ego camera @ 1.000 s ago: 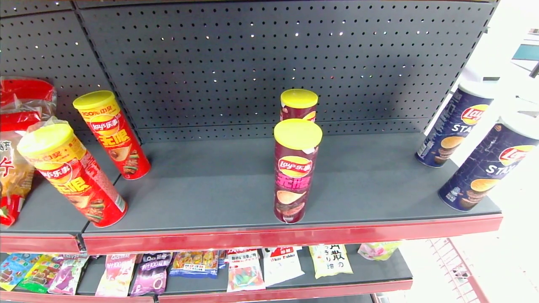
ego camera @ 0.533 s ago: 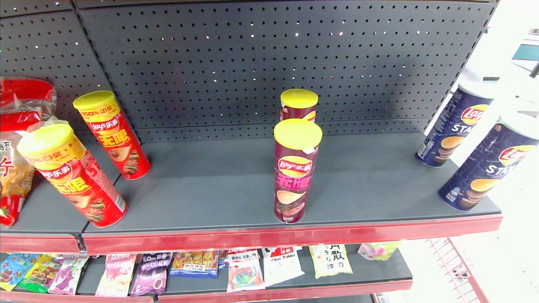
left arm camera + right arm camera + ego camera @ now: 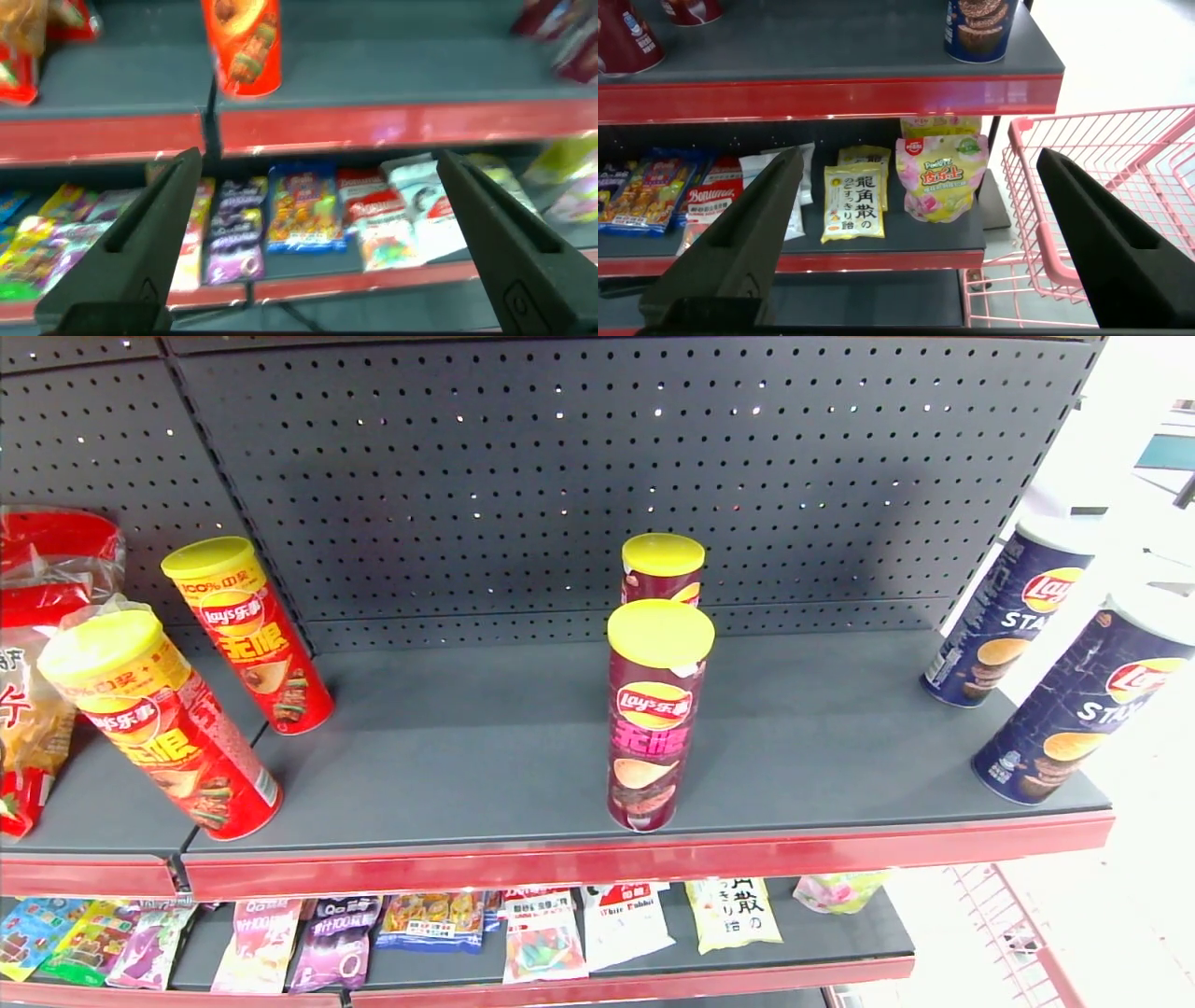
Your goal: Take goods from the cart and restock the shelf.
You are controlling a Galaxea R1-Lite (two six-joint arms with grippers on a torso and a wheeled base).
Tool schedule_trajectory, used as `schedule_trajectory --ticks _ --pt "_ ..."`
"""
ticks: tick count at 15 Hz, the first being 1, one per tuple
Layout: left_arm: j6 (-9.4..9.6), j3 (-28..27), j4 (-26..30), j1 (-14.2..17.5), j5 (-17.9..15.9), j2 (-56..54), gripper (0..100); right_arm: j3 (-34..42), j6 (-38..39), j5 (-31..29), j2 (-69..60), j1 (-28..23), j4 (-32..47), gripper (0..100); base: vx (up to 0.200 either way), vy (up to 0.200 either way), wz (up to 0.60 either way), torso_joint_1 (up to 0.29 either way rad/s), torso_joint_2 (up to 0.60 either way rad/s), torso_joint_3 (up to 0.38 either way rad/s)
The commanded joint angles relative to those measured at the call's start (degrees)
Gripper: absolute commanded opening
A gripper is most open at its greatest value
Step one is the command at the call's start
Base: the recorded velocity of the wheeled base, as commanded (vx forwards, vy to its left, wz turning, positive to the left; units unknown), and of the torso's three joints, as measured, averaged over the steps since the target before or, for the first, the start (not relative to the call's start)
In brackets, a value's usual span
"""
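In the head view the shelf [image 3: 485, 756] carries two red cans [image 3: 159, 723] at the left, two maroon cans [image 3: 655, 714] in the middle, one behind the other, and two blue cans [image 3: 1083, 709] at the right end. Bags [image 3: 546, 933] lie in a row on the lower board [image 3: 840, 919].

The left wrist view shows the left gripper [image 3: 318, 233] spread wide and empty, in front of the bags below a red can. The right wrist view shows the right gripper [image 3: 915, 233] also spread and empty, near the shelf's right end. The pink cart [image 3: 1092, 177] stands low, just beside that end.
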Motion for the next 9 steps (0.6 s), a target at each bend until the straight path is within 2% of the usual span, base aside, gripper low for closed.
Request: schedule_trajectory --ticks 1,2,3,4,5,6,7,8,9 --pt "-10.12 -21.1 -2.7 -3.9 -0.8 24.4 100 0.0 0.0 0.0 0.1 0.0 0.0 100 0.0 0.0 0.0 0.0 0.0 0.0" --pt "-11.0 -28.1 -6.8 -4.0 -0.9 36.5 100 0.0 0.0 0.0 0.0 0.0 0.0 100 0.0 0.0 0.0 0.0 0.0 0.0" --pt "-7.22 -28.6 -8.0 -4.3 -1.3 42.7 100 0.0 0.0 0.0 0.0 0.0 0.0 100 0.0 0.0 0.0 0.0 0.0 0.0" --pt "-2.91 -28.3 -9.0 -5.8 -4.1 47.1 100 0.0 0.0 0.0 0.0 0.0 0.0 100 0.0 0.0 0.0 0.0 0.0 0.0" --pt "-2.56 -28.3 -9.6 -6.3 -5.6 48.5 100 0.0 0.0 0.0 0.0 0.0 0.0 100 0.0 0.0 0.0 0.0 0.0 0.0" --pt "-1.16 -28.9 -15.2 -8.7 -18.9 55.7 100 0.0 0.0 0.0 0.0 0.0 0.0 100 0.0 0.0 0.0 0.0 0.0 0.0" --pt "1.22 -28.9 -17.2 -9.7 -25.4 60.0 100 0.0 0.0 0.0 0.0 0.0 0.0 100 0.0 0.0 0.0 0.0 0.0 0.0" --pt "3.85 -29.2 -17.3 -10.9 -27.7 62.8 100 0.0 0.0 0.0 0.1 0.0 0.0 100 0.0 0.0 0.0 0.0 0.0 0.0" --pt "7.72 -31.3 -17.4 -13.6 -28.8 68.1 100 0.0 0.0 0.0 0.0 0.0 0.0 100 0.0 0.0 0.0 0.0 0.0 0.0"
